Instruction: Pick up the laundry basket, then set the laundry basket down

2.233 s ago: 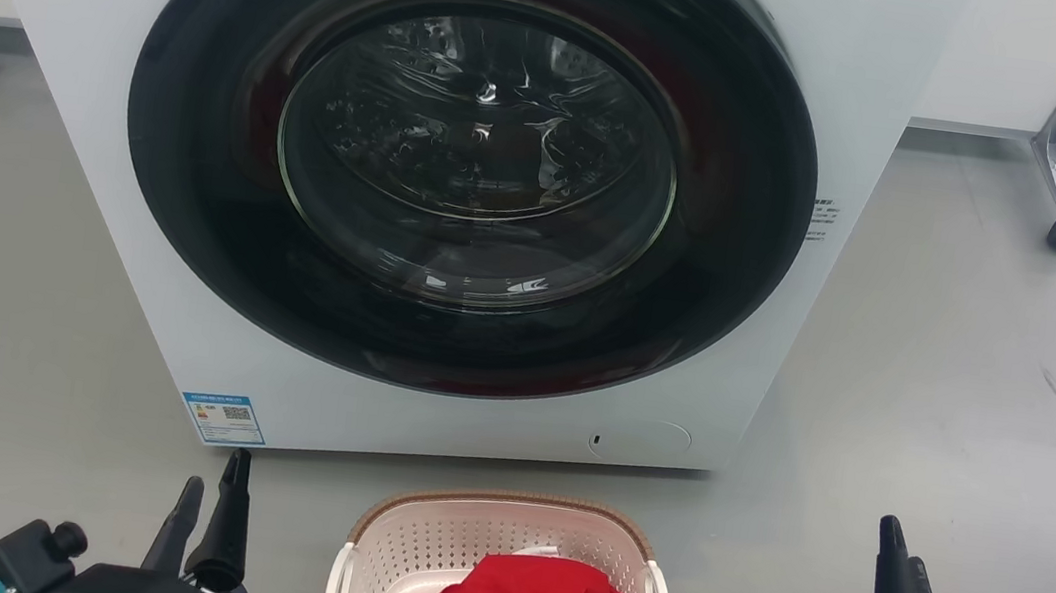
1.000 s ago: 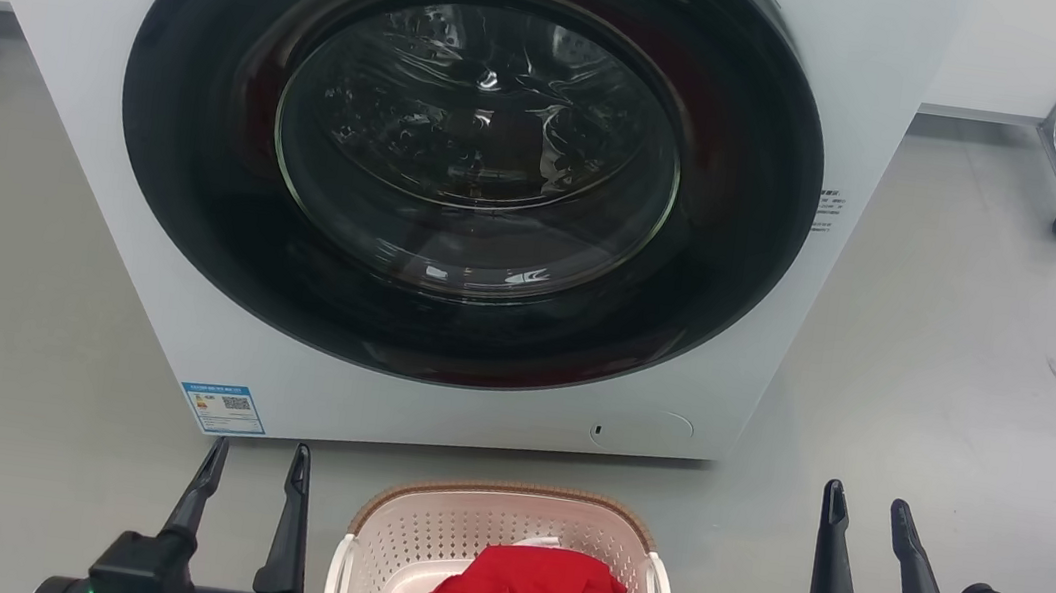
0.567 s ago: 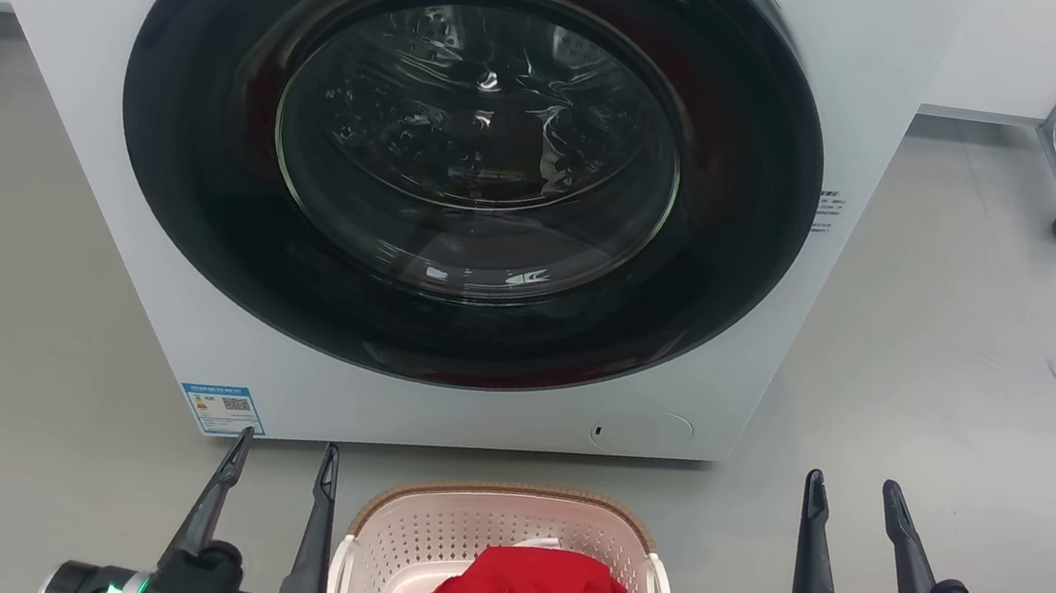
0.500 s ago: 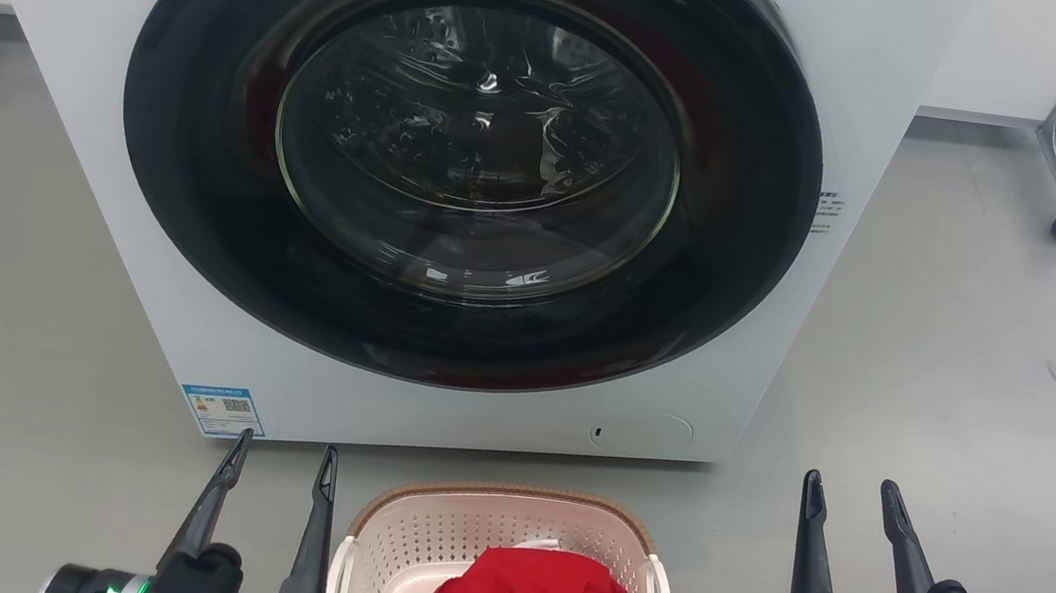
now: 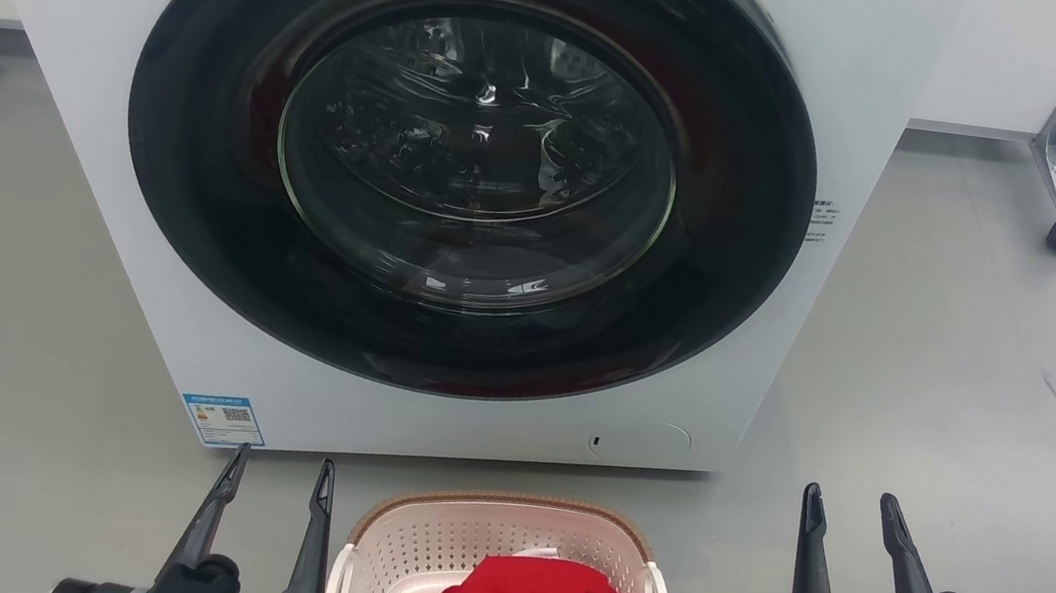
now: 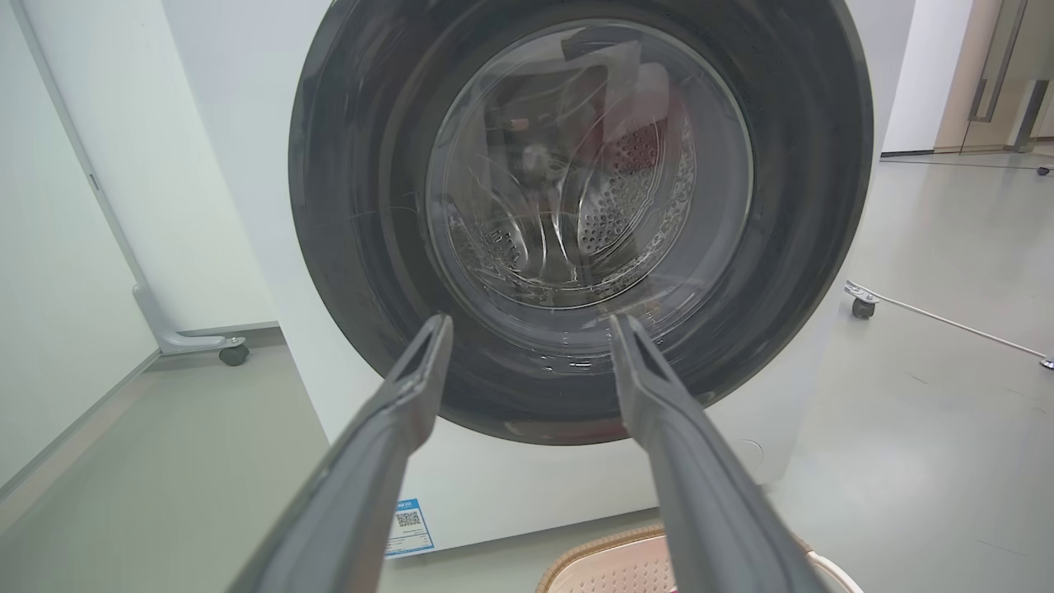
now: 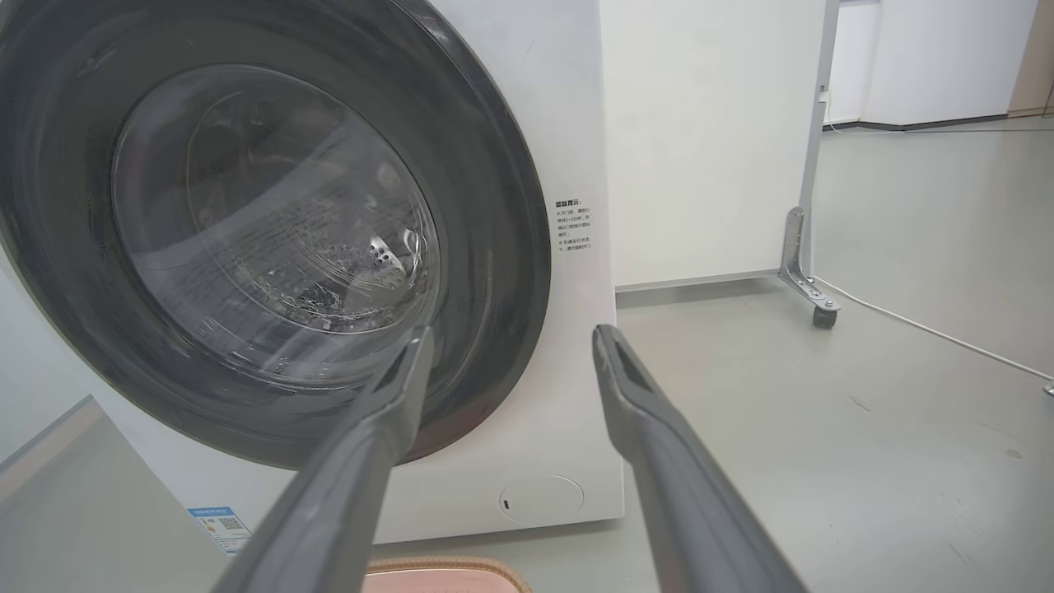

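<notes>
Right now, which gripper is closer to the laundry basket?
Left. The left gripper is close beside the laundry basket; the right gripper stands farther off on its other side.

I can't read a single word, brand or number clearly from here. On the washing machine [image 5: 61, 78], low at the left corner of its white front, sits a blue-bordered sticker [image 5: 223, 419] with a small QR code [image 5: 235, 414] and rows of print too fine for me to read; the left wrist view shows that code too. Right of the door [image 5: 474, 159], on the white panel, a short block of small dark characters [image 5: 822, 223] runs in several lines. The right wrist view shows a heading line over smaller lines, all illegible to me.
</notes>
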`<state>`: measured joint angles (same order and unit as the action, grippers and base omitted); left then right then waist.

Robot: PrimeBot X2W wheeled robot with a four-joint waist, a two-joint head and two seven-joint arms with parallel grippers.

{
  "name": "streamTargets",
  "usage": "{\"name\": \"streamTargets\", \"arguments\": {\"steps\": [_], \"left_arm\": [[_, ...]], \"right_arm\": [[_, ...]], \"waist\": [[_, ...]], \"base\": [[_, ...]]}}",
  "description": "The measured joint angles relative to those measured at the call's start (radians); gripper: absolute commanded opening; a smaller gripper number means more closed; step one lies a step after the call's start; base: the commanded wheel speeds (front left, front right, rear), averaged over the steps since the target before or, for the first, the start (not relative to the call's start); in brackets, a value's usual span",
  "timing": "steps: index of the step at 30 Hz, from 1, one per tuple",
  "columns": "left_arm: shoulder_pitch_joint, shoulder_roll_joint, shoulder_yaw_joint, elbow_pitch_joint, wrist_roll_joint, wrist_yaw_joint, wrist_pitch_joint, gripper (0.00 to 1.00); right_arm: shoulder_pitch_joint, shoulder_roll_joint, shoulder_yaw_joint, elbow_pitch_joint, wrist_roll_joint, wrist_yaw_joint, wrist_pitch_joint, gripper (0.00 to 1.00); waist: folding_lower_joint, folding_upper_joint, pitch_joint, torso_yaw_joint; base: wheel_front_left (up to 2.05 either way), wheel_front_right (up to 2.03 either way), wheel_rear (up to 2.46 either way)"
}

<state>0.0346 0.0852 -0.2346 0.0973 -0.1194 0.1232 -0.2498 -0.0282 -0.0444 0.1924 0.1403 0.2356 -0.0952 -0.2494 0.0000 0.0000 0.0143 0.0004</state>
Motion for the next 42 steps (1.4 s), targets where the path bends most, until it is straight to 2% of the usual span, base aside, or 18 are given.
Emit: {"name": "streamTargets", "arguments": {"steps": [42], "left_arm": [[0.016,-0.012,0.011,-0.014,0.002,-0.001,0.000,1.00]], "right_arm": [[0.008,0.000,-0.006,-0.023,-0.006,0.007,0.000,1.00]], "waist": [[0.0000,0.0000,0.020,0.000]], "base": [[0.00,0.00,0.00]]}}
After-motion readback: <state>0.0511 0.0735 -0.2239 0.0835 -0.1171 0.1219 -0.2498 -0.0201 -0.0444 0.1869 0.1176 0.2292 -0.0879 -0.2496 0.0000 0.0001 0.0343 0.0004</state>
